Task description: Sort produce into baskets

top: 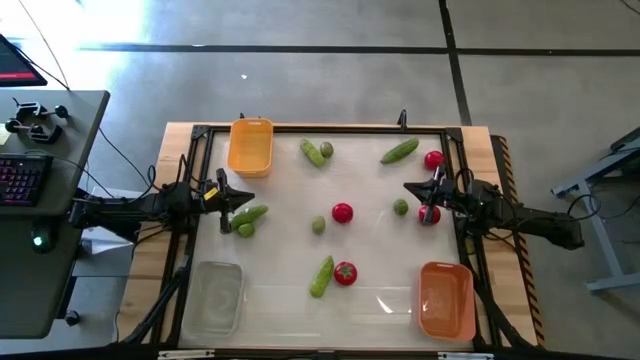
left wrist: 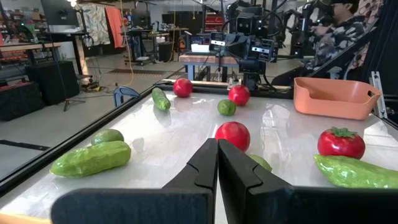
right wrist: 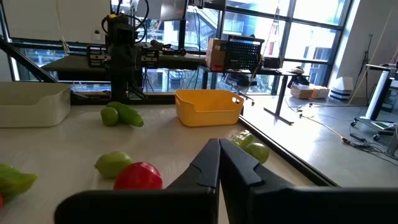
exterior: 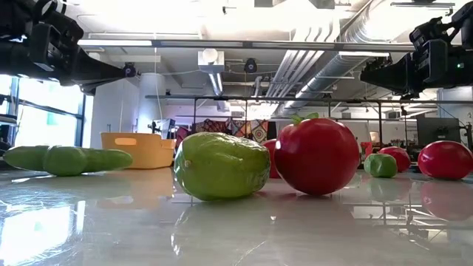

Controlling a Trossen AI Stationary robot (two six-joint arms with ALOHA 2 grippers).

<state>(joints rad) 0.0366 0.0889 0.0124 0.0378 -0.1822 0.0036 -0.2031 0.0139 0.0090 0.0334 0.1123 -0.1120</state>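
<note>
Produce lies scattered on the white table [top: 280, 300]: tomatoes [top: 342, 212] [top: 345, 273] [top: 429, 214] [top: 433, 159], cucumbers [top: 322, 276] [top: 250, 214] [top: 399, 151] [top: 313, 152] and limes [top: 319, 225] [top: 400, 207] [top: 245, 229] [top: 326, 150]. The yellow-orange basket [top: 250, 145] stands at the far left, the clear basket [top: 213, 297] at the near left, the darker orange basket [top: 446, 298] at the near right. My left gripper [top: 240, 199] hovers shut and empty at the left edge, by a cucumber and lime. My right gripper [top: 412, 188] hovers shut and empty at the right edge, near a tomato. The wrist views show both shut, the left [left wrist: 217, 152] and the right [right wrist: 219, 152].
A dark frame [top: 330, 128] runs around the table top. A desk with a keyboard [top: 20, 180] stands beyond the left edge. In the left wrist view a person [left wrist: 348, 31] sits behind the table's right side. There is a cucumber and a tomato between the near baskets.
</note>
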